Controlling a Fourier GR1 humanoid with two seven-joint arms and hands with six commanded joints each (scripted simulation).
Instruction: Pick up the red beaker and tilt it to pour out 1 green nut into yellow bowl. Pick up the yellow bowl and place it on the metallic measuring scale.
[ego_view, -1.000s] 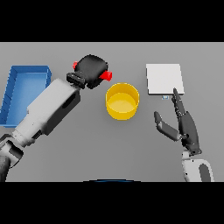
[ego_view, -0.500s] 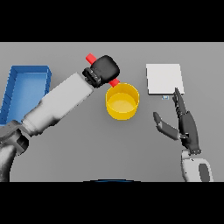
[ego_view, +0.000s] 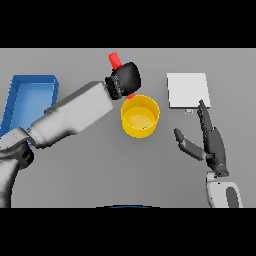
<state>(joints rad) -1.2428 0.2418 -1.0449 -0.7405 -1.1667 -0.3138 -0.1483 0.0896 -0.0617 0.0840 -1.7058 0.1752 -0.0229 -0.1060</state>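
Red beaker (ego_view: 115, 60) in left hand (ego_view: 127, 78)

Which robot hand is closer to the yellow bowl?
Left. The left hand, curled round the red beaker, is right at the yellow bowl's far rim. The right hand rests open off to the bowl's right, apart from it.

One view only, from the robot's head, looking steeply down at the grey table (ego_view: 90, 180). It sits fairly near: the blue tray (ego_view: 31, 82) reaches the left edge, the scale (ego_view: 187, 90) lies upper right, both arms enter from below.
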